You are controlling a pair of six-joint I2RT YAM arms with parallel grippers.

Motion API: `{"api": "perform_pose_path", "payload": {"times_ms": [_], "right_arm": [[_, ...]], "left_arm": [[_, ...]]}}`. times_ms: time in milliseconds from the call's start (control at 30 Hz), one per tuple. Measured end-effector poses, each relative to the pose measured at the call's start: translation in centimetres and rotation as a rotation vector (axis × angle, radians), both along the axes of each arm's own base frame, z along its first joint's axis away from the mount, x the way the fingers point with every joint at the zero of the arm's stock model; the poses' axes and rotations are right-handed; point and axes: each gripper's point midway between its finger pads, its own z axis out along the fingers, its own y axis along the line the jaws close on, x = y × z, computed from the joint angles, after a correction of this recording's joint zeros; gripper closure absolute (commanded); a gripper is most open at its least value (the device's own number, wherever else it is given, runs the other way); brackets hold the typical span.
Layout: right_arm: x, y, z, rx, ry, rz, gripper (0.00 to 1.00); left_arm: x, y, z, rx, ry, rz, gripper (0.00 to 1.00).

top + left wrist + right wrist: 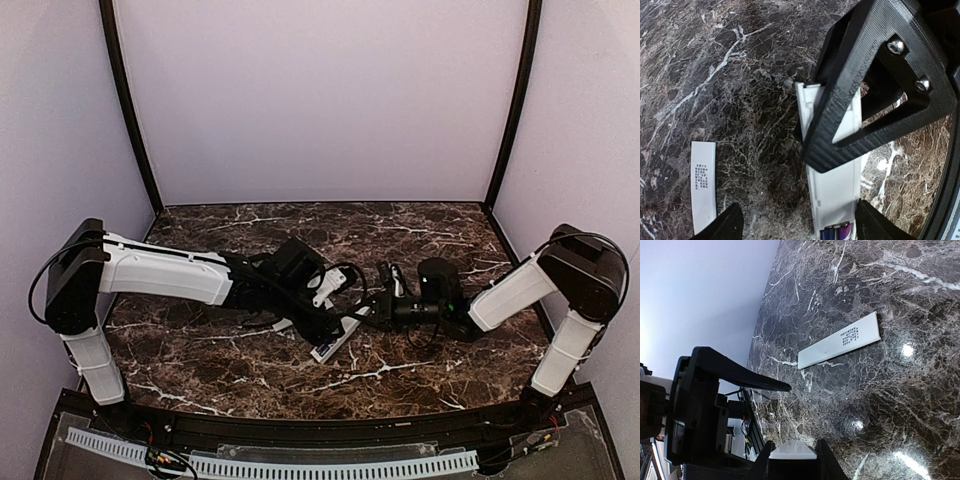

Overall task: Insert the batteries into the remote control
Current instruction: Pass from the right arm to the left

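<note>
Looking through the left wrist camera, I saw the left gripper point(797, 226) spread wide above the table point(715, 75), gripping nothing. The remote point(836, 192) lay flat between its fingertips, hard against one finger point(875, 224) and well apart from the other. Two batteries point(836, 233) sat side by side in the end of the remote nearest that gripper's palm. The cover point(704, 185) lay label up, just outside the far finger and parallel to the remote.

The right gripper point(792, 462) was closed to a narrow gap on the opposite end of the remote, one finger over its front face and the other behind its back. Its black finger frame crossed over the remote's far end in the left wrist view. From the right wrist, the cover lay well ahead of the fingertips.
</note>
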Motion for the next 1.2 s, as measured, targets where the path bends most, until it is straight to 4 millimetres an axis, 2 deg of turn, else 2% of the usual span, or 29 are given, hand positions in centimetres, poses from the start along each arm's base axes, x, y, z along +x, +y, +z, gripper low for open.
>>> {"api": "perform_pose_path", "payload": {"times_ms": [200,400,533,667,767,933,1033,1200], "right_arm": [[0.1,-0.1,-0.1,0.001,0.000,-0.021,0.96],[0.2,-0.2,-0.1,0.003,-0.002,-0.033,0.96],[0.3,-0.1,0.3,0.019,-0.005,-0.036,0.96],[0.4,0.0,0.5,0.026,-0.010,-0.037,0.93],[0.4,-0.1,0.5,0.029,-0.013,-0.039,0.82],[0.4,-0.6,1.0,0.031,-0.031,-0.056,0.59],[0.3,-1.1,1.9,0.041,-0.056,-0.051,0.35],[0.9,-3.6,3.4,0.037,-0.110,-0.088,0.22]], "left_arm": [[-0.2,-0.7,-0.6,0.002,0.015,-0.001,0.39],[-0.6,-1.0,-1.3,0.008,0.031,-0.014,0.34],[-0.9,-1.1,-2.1,0.019,0.053,-0.024,0.36],[-1.2,-1.2,-2.4,0.019,0.062,-0.032,0.53],[-1.3,-1.3,-2.3,0.018,0.064,-0.033,0.68],[-1.2,-1.5,-1.7,0.033,0.040,-0.054,0.80],[-1.1,-1.3,-1.5,0.057,0.023,-0.084,0.82],[-1.1,-0.2,-2.0,0.123,0.036,-0.139,0.81]]}}
